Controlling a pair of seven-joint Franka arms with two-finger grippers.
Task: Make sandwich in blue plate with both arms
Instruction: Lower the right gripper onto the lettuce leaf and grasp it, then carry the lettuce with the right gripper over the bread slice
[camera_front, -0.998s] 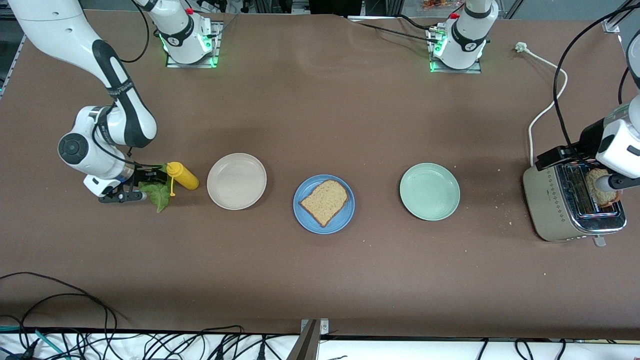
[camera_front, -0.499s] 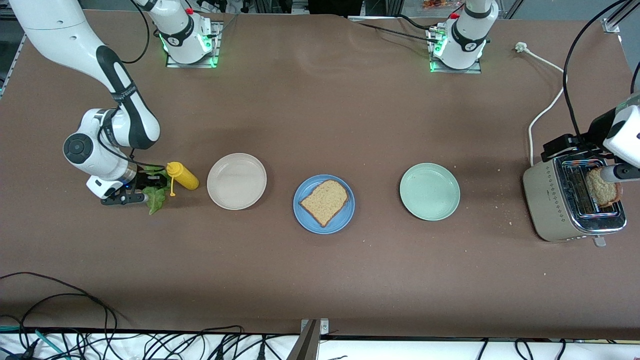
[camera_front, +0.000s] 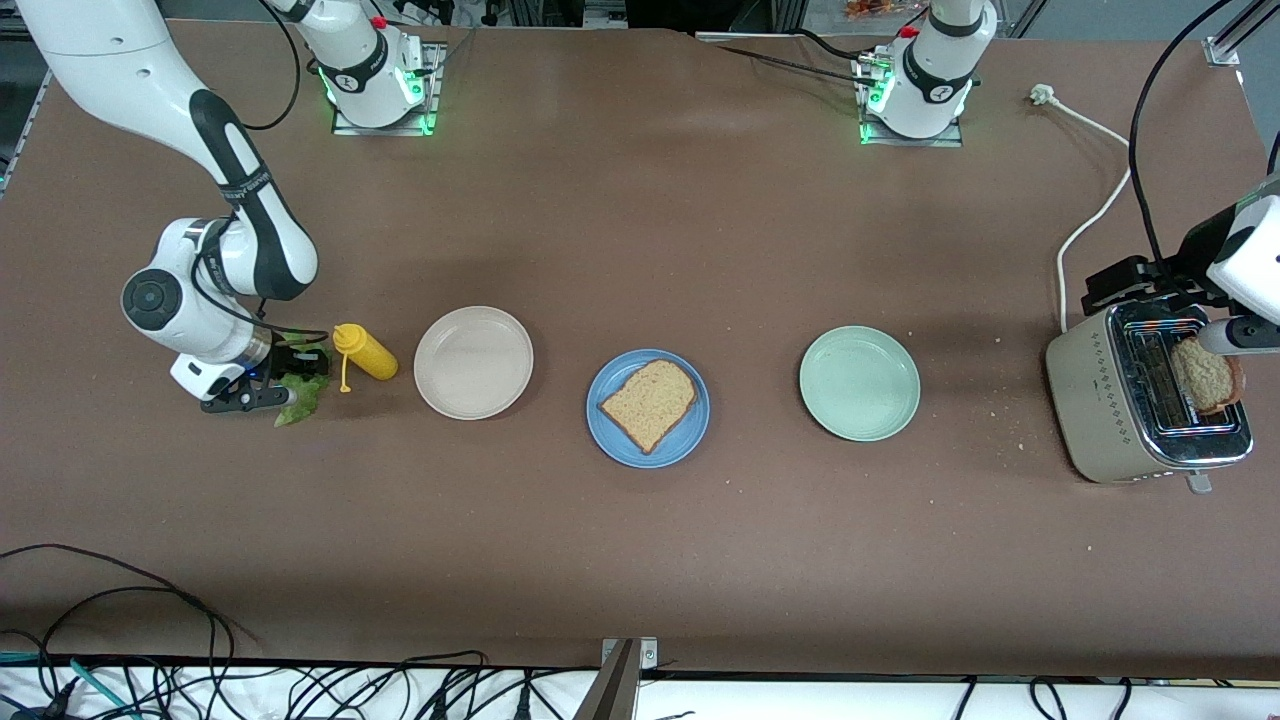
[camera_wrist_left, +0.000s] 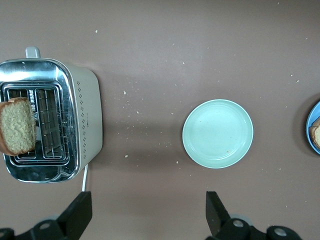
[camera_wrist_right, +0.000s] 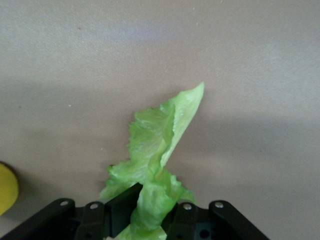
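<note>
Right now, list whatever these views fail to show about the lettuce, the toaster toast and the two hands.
- Lettuce: front view, its gripped end is hidden under the right hand; right wrist view, the stem end runs off the frame edge between the shut fingers.
- Toast in the toaster: lower part sunk in the slot; its other face unseen.
- Left hand: wrist view shows only the open fingertips; front view crops the arm at the edge.

High front camera, facing both bases at twelve o'clock. Left wrist camera, well up, straight down on toaster (camera_wrist_left: 50, 120) and pale green plate (camera_wrist_left: 218, 133), both shared with front. Right wrist camera, close over lettuce (camera_wrist_right: 157, 150), likewise shared.
</note>
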